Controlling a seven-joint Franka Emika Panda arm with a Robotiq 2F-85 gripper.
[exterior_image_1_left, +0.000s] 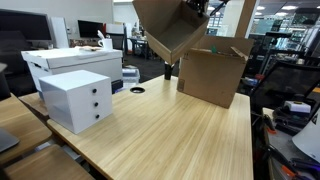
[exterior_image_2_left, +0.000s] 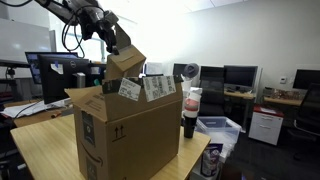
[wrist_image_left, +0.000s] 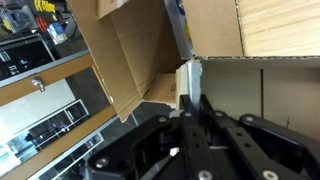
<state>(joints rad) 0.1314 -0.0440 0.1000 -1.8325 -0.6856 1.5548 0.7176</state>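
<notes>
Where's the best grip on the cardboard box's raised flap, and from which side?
Take the raised flap at its free outer edge, from above: a thin sheet tilted clear of the cardboard box walls, so a finger fits each face. The gripper is shut on the smaller box.

The room is bright, lit from above. Soft shadows lie on the table (exterior_image_1_left: 170, 130). In the wrist view the box (wrist_image_left: 120, 60) looks a bit blurry.

One large cardboard box (exterior_image_2_left: 125, 135), one smaller cardboard box (exterior_image_2_left: 124, 63), one white three-drawer unit (exterior_image_1_left: 78, 100), one dark bottle (exterior_image_2_left: 190, 118), one wooden tabletop (exterior_image_1_left: 170, 135)
</notes>
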